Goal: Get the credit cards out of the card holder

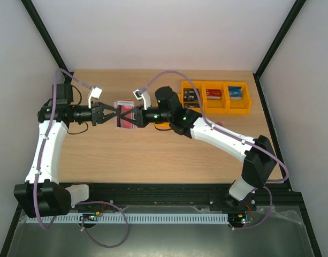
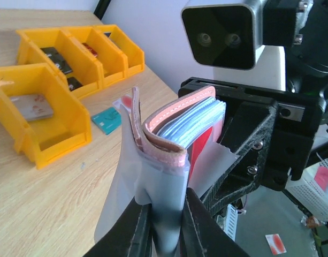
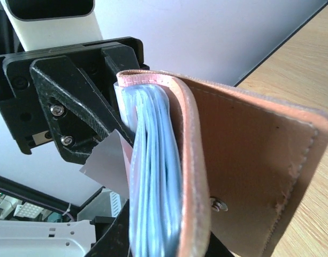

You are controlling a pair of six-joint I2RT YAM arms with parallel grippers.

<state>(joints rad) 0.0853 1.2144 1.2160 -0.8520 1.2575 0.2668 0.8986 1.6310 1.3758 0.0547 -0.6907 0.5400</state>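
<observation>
Plainly, the left claw (image 1: 113, 113) is clamped on one edge of the card holder (image 1: 124, 113), its taped fingers (image 2: 137, 235) pinching the pink leather. Facing it, the right claw (image 1: 134, 119) is closed over the opposite end, squeezing a leather wall against the light blue-grey plastic sleeves (image 3: 153, 176) packed inside. The holder hangs between the two, off the tabletop (image 2: 56, 203). Its flap (image 3: 260, 160) stands open with the snap (image 3: 217, 203) showing, and a red card (image 2: 204, 144) peeks out. Farther off, a teal-green card (image 2: 106, 119) lies near the orange bins (image 2: 62, 147). Print on the cards there is too small to read.
</observation>
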